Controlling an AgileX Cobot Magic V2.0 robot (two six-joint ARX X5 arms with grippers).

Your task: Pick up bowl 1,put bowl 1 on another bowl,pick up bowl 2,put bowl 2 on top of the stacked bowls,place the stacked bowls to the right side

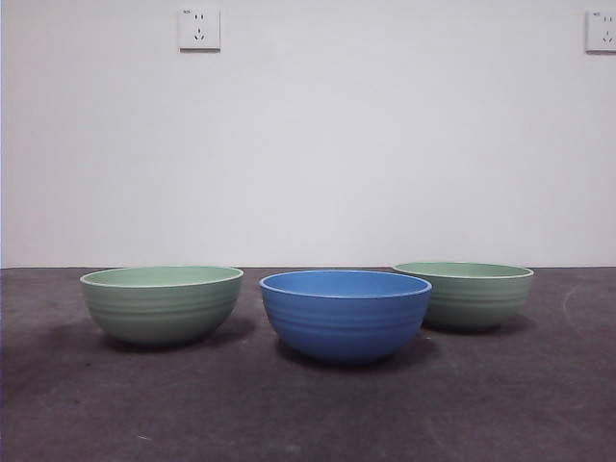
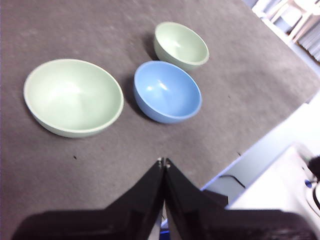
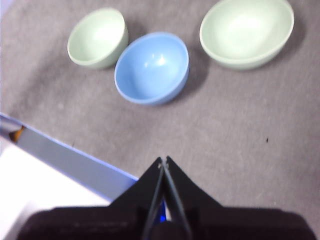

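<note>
1. Three bowls upright and unstacked on the dark grey table (image 1: 308,423), open sides up.
2. Bowl 1 (image 1: 470,295) (image 2: 181,44) (image 3: 246,31): duller sage green, at the right and farthest back.
3. Another bowl (image 1: 346,314) (image 2: 167,91) (image 3: 151,68): blue, in the middle and nearest the front. Overlaps the left edge of bowl 1 in the front view; just beside it in the wrist views. Cannot tell whether touching.
4. Bowl 2 (image 1: 162,304) (image 2: 73,97) (image 3: 97,37): paler mint green, at the left, apart from the blue bowl with bare table between.
5. Left gripper (image 2: 163,162): jaws pressed together, holding nothing, raised above the table on the near side of the bowls. Not visible in the front view.
6. Right gripper (image 3: 163,160): jaws likewise together and empty, raised above the table, clear of all bowls. Not visible in the front view.
7. White wall behind, with two sockets (image 1: 199,29) high up.
</note>
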